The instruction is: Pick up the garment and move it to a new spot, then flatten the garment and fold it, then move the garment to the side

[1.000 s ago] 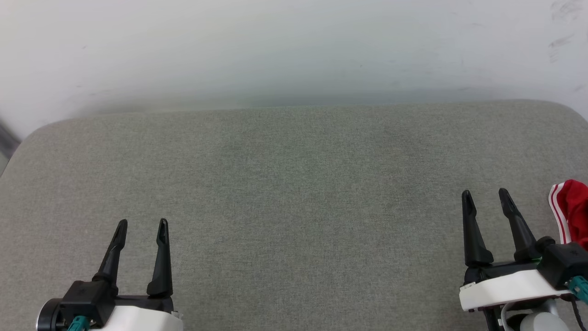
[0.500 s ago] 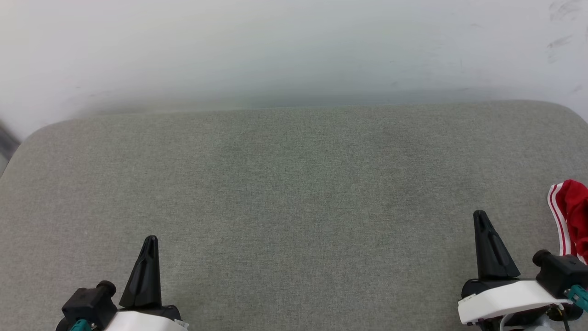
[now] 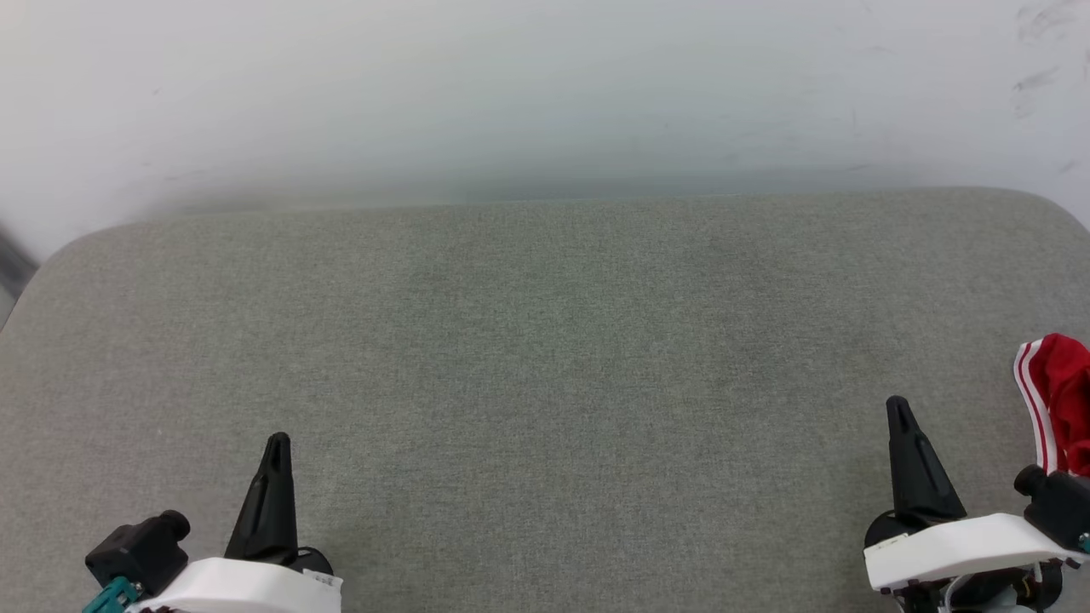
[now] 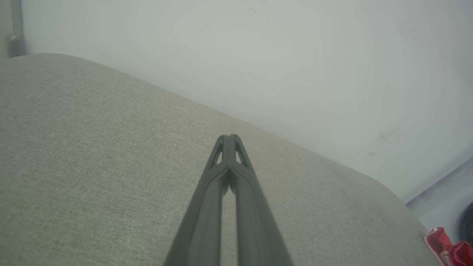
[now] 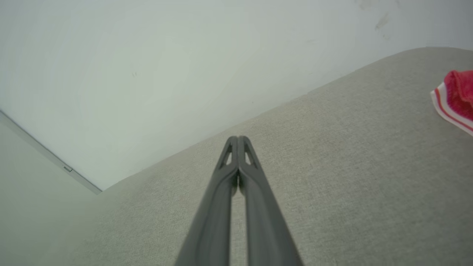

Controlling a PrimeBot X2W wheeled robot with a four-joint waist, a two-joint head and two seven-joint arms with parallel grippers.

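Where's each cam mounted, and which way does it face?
Head: on the head, facing forward and down at the cushion and wall; left end effector and right end effector, both shut, at the bottom corners.
Left wrist: on that wrist, along its end effector, across cushion to wall.
Right wrist: likewise, right arm.
Shared: the garment at each right edge.

Was open, now closed: left gripper (image 3: 278, 439), right gripper (image 3: 895, 403); both lowered slightly.
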